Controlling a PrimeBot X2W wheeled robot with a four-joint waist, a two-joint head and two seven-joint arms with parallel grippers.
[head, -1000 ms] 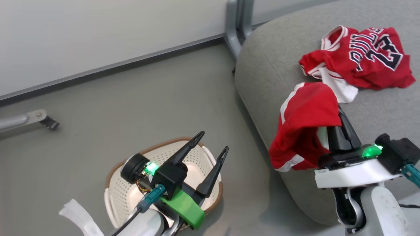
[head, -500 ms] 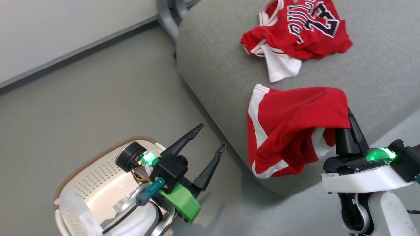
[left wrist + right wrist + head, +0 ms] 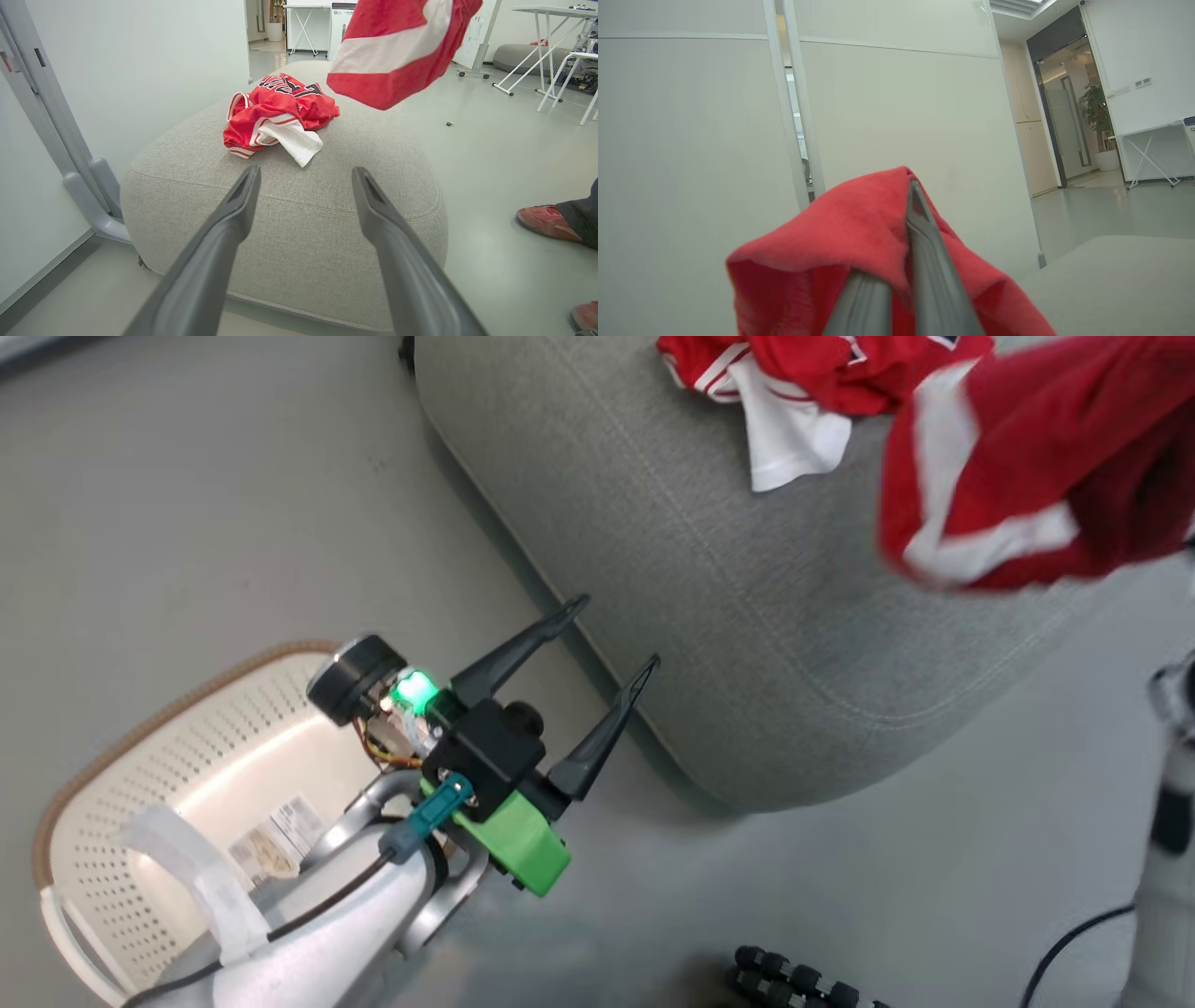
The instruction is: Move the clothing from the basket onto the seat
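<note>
While right end effector (image 3: 909, 193) clamps red garment (image 3: 1018, 467) aloft, left end effector (image 3: 614, 633) splayed

The seat (image 3: 747, 616) is pale grey woven fabric with a matching stitched seam. On the seat, the jersey (image 3: 275, 109) is red with white trim and dark letters. Above the seat, the striped garment (image 3: 1018, 476) is red with broad white bands. Beside the seat, the basket (image 3: 131, 784) is cream, dotted with small holes, with a brown rim and a white handle. The left end effector (image 3: 616, 632) has black fingers (image 3: 523, 644), a bright green bracket and a green light.
</note>
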